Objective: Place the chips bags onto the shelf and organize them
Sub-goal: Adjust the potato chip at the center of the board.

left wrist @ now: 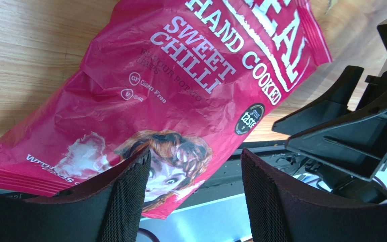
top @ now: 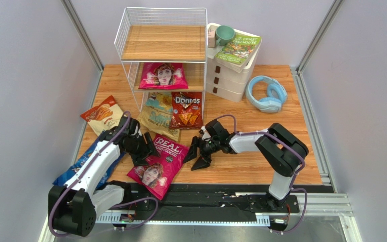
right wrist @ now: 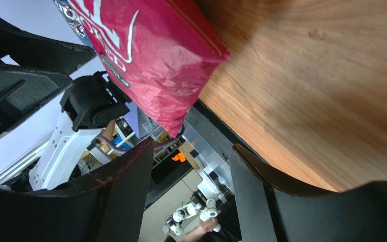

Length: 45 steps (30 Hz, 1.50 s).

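Left gripper (top: 145, 148) and right gripper (top: 196, 157), both spread wide and empty, low either side of near magenta bag (top: 155, 170)

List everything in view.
White wire-and-wood shelf: 1, white, rear
Magenta foil chips bags: 2, magenta, middle tier, front
Tan-and-teal chips bag: 1, tan, shelf foot
Red Doritos bag: 1, red, shelf foot
Orange-and-cream chips bag: 1, orange, left
Blue chips bag: 1, blue, front left
White plastic drawer unit: 1, white, beside shelf
Green mug: 1, green, atop drawers
Green book: 1, green, atop drawers
Blue headphones: 1, blue, right
Left tool, right tool: 2, black, open, beside front bag
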### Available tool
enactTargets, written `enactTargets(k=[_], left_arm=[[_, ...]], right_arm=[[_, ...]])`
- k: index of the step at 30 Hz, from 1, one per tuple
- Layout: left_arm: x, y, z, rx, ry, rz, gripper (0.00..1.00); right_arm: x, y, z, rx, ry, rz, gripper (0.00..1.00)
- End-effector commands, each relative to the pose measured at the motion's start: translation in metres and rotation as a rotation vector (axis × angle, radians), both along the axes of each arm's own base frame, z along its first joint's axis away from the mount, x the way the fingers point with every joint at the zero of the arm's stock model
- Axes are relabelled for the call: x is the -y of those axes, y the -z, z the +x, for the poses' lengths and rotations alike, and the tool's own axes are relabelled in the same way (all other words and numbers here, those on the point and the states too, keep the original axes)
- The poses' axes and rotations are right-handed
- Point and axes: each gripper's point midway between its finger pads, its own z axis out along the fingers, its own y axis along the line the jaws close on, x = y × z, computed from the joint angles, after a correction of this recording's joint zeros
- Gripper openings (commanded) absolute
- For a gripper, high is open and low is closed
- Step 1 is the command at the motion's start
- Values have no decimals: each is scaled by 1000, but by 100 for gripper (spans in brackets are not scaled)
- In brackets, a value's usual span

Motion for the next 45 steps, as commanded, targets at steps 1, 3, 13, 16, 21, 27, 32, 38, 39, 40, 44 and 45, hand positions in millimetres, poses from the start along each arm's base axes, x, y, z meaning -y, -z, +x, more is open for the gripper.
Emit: enactTargets(k=[1, 3, 13, 16, 21, 27, 32, 38, 39, 40, 44, 45], left_arm=[[1, 3, 2, 4, -10, 24, 71], [2, 6, 0, 0, -13, 24, 71], [12, 19, -9, -29, 32, 22, 71], [12, 18, -8, -24, 37, 25, 70], [11, 14, -5, -5, 40, 29, 70], [13, 11, -1, 17, 65, 25, 73], [17, 7, 10, 70, 120, 12, 76], [38, 10, 32, 138, 209, -74, 77], [39, 11, 34, 142, 207, -77, 77], [38, 11, 36, 149, 197, -75, 78], [47, 12, 47, 216, 198, -124, 78], [50, 13, 47, 216, 198, -141, 78]], right_arm=[[-24, -7, 8, 43, 55, 82, 62], [-29, 1, 4, 28, 70, 67, 62], [-63, 5, 0, -42, 186, 231, 55], [-59, 6, -7, -77, 188, 266, 27], [-25, 6, -14, -55, 196, 227, 0], [9, -8, 7, 149, 96, 69, 0], [41, -11, 26, 197, -33, -105, 0], [52, -11, 41, 180, -76, -85, 0], [53, -10, 38, 170, -87, -91, 0], [56, -6, 36, 165, -106, -103, 0], [64, 0, 24, 142, -146, -122, 0], [66, 2, 21, 126, -154, -128, 0]])
